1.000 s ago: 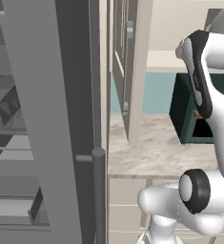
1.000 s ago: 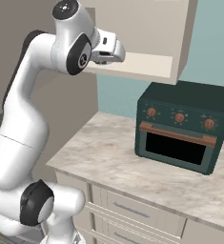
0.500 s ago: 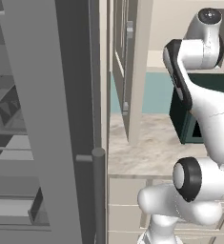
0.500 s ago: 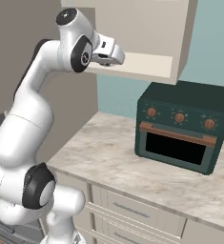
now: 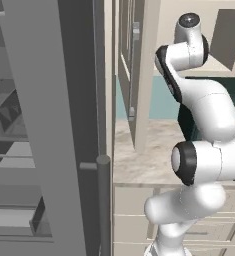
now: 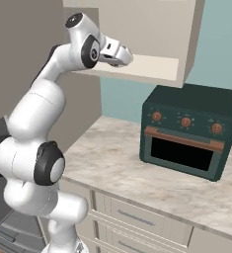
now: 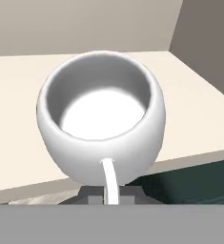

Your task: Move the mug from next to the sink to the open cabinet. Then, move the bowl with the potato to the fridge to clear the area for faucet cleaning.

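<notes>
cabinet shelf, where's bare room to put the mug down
The cabinet shelf lies bare all around the mug: back to the rear wall, and right to the side wall. On the counter below, the stretch left of the toaster oven is free; the oven crowds the right.

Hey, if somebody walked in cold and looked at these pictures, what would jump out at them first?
Probably the white mug, large in the hand view, empty and handle toward the camera, poised at the front edge of the cream cabinet shelf. Next, the white arm reaching up, its gripper at the open upper cabinet. Below sits a dark green toaster oven on the marble counter.
</notes>
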Controlling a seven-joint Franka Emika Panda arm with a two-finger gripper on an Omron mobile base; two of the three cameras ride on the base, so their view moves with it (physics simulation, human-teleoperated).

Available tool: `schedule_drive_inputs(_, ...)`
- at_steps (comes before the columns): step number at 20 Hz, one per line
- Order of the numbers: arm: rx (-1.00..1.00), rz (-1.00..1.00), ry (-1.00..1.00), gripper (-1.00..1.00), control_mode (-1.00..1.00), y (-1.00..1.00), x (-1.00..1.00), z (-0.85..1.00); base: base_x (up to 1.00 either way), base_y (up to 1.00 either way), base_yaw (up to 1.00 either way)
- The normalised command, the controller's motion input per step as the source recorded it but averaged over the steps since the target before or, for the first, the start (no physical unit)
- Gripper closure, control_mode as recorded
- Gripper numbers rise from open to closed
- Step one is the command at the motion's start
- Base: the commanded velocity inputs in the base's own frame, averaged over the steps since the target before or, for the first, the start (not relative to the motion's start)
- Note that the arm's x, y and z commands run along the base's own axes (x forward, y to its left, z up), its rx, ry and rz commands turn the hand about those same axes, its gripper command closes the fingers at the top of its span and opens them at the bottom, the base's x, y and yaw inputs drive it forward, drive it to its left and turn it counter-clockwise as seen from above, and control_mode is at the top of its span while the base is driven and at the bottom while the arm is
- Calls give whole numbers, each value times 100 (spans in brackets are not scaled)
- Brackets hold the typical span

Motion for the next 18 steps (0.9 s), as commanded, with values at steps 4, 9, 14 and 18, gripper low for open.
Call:
schedule_drive_inputs(4, 14, -1, 11, 100, -100, -8, 40, 0, 0, 0, 0)
schedule_drive_inputs(9, 16, 0, 11, 100, -100, -21, 34, 0, 0, 0, 0)
schedule_drive_inputs(14, 6, 5, 3, 100, -100, -20, 1, -6, 0, 0, 0)
schedule_drive_inputs(18, 0, 3, -6, 100, -100, -5, 2, -37, 0, 0, 0)
